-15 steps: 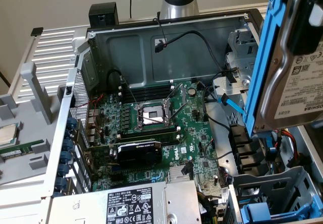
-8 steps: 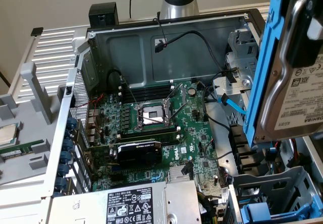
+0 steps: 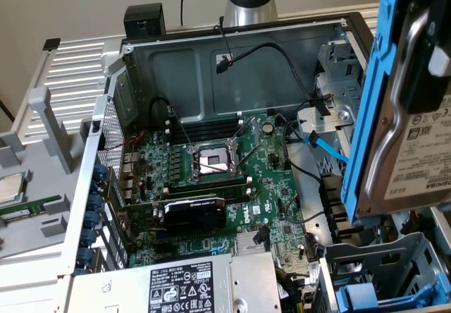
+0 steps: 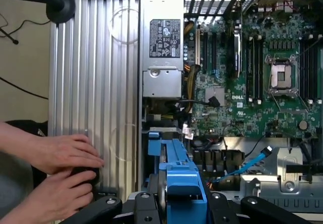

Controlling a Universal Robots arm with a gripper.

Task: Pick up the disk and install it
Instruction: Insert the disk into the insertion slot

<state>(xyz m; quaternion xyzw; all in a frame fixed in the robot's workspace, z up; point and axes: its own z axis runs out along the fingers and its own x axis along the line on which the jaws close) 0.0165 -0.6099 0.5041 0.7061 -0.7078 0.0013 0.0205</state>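
In the exterior view, an open computer case [image 3: 232, 41] lies on its side, its green motherboard [image 3: 211, 179] exposed with an empty processor socket [image 3: 213, 161] near the middle. A silver power supply with a black label [image 3: 182, 285] sits at the near edge. At the exterior view's right, very close to the camera, the disk [image 3: 416, 151] hangs in the air above the case, tilted nearly upright: a silver-grey drive with a white printed label, clipped in a blue plastic carrier [image 3: 366, 101]. A dark part of my pincer [image 3: 430, 59] overlaps its upper edge. Below it, at the near right corner of the case, is a drive bay [image 3: 380, 271] with blue plastic inside. A blue data cable [image 3: 325, 147] runs along the case's right wall.

In the wrist view, I look down past my own pincer [image 4: 184, 201]. Its dark fingers [image 4: 146, 204] press against both sides of the blue carrier, so I am holding the disk [image 4: 176, 173] edge-on. Beneath lie the motherboard [image 4: 252, 82] and the power supply [image 4: 161, 42]. Off to one side, on the ribbed metal tabletop, a person's two hands [image 4: 65, 173] rest on a small dark object.

I judge the pick-up done and the carry to the bay under way; installing calls for lining the carrier up squarely with the bay and keeping clear of the loose cables.
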